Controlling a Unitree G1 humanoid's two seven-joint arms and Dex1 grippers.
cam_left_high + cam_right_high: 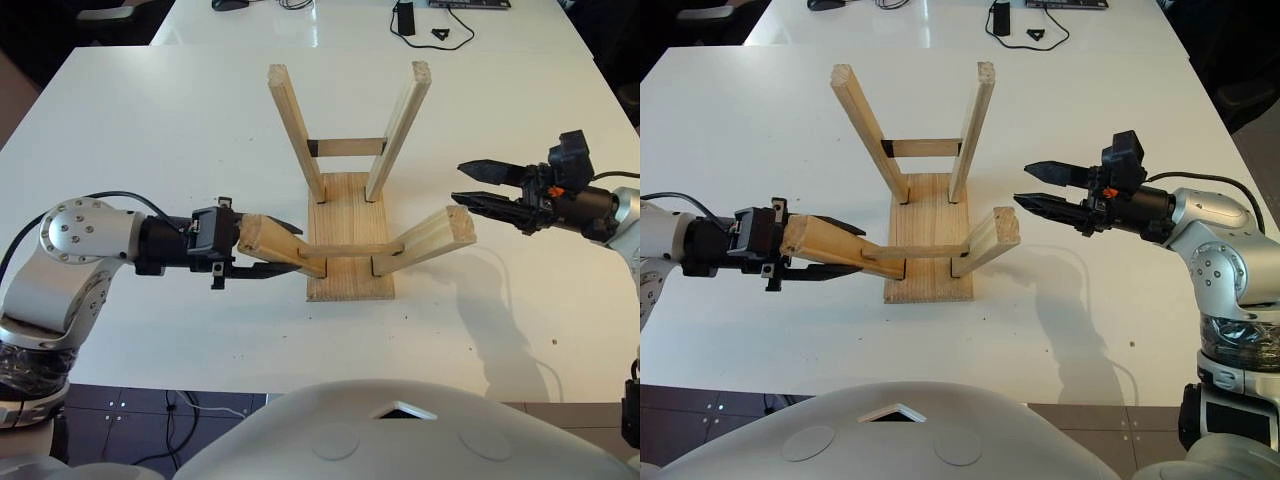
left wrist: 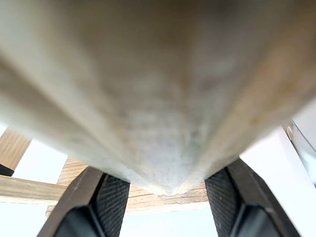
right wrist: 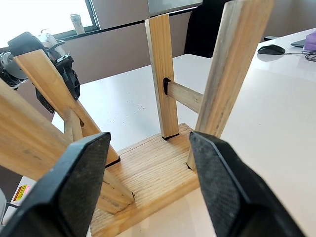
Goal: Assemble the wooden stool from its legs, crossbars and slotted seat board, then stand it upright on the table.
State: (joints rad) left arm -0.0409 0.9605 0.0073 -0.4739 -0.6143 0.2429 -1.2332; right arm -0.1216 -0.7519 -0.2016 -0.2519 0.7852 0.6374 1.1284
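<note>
Dead centre of the head view, the seat board (image 1: pixel 345 215) lies flat on the bench (image 1: pixel 150 150), with the far legs (image 1: pixel 295 130) upright in it and their crossbar (image 1: pixel 345 147) between them. Lower centre, the near pair splays outward, joined by the near crossbar (image 1: pixel 348 250), joint ends down at the board. How deep they sit, I can't tell. The left pincer (image 1: pixel 288 252), at lower left, is clamped on the near left leg (image 1: pixel 268 237). The right pincer (image 1: pixel 458 182), at right of centre, gapes wide and empty, just beside the near right leg (image 1: pixel 425 240) and not touching. To my eye the job now is to grip that free leg too, then raise both together and press down evenly so the crossbar doesn't pop
</note>
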